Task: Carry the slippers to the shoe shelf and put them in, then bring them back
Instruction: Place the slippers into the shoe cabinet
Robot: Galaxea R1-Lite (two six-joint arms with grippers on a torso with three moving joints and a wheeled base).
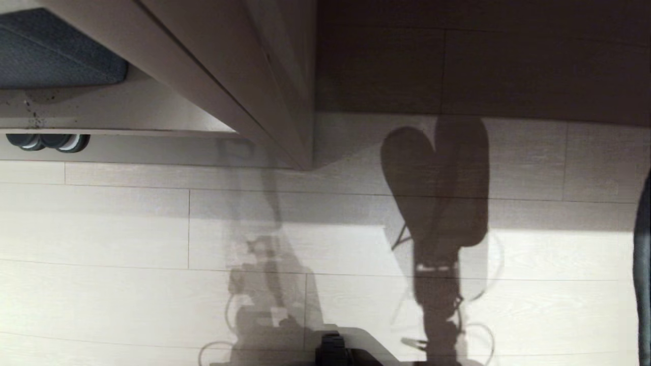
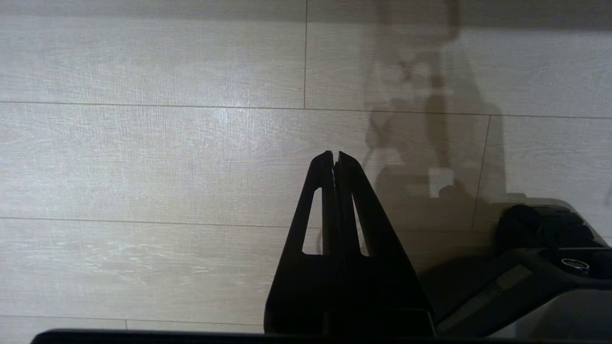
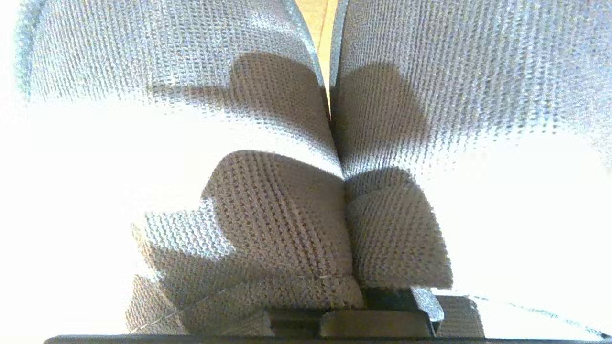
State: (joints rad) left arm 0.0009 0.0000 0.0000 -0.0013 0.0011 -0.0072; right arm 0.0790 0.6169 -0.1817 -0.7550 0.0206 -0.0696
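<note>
The slippers (image 3: pixel 267 215), grey-looking with a woven texture, fill the right wrist view side by side. Their wide straps bunch together right at my right gripper (image 3: pixel 356 306), which is shut on them; its fingers are hidden behind the straps. In the head view only the shadow of the hanging pair (image 1: pixel 437 183) falls on the floor, plus a dark strip at the right edge (image 1: pixel 643 264). My left gripper (image 2: pixel 336 155) hangs shut and empty over the floor. The shoe shelf's inside is hidden; beige furniture (image 1: pixel 264 76) stands at the upper left.
A dark closed-toe pair with pale toe rims (image 1: pixel 48 142) pokes out under the furniture's pale board (image 1: pixel 127 112), which carries a blue-grey cushion (image 1: pixel 51 51). Pale wood-look floor (image 1: pixel 127 229) spreads ahead. My base (image 2: pixel 550 248) shows beside the left gripper.
</note>
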